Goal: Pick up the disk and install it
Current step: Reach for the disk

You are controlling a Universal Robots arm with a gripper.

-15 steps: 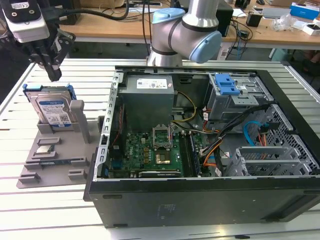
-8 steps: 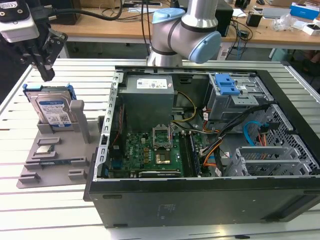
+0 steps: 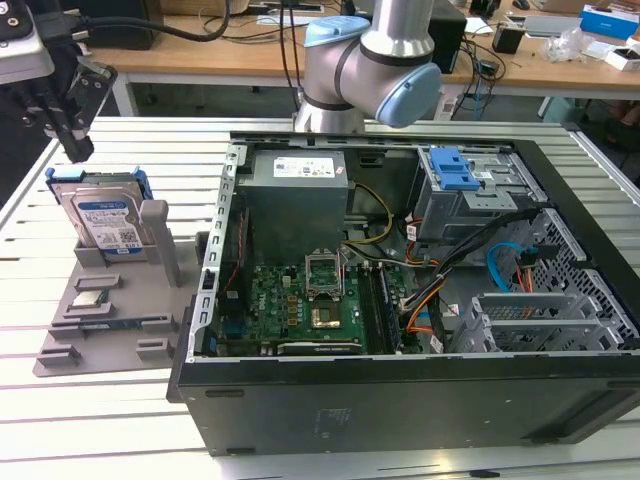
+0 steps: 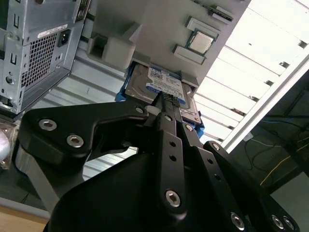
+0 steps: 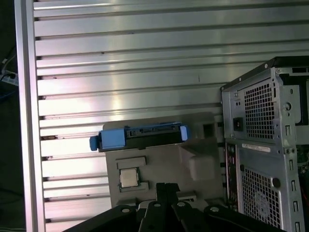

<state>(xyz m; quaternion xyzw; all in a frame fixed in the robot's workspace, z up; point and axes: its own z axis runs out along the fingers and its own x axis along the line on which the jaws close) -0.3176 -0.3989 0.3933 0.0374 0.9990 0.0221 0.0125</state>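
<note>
Slatted table (image 3: 120,430) bears the upright disk (image 3: 105,215), closed end effector (image 3: 78,153) hovering near.

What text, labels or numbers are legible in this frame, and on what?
No text is legible enough to quote.
White-and-blue label on the disk: print too small to read.
White label on the power supply: too small to read.
Rear sticker on the computer case: blurred.

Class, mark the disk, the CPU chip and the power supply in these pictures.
disk (image 3: 108,222): exterior view, on its white-and-blue label.
CPU chip (image 5: 128,177): first wrist view, middle of its silver top.
power supply (image 3: 298,166): exterior view, on its white label.
</note>
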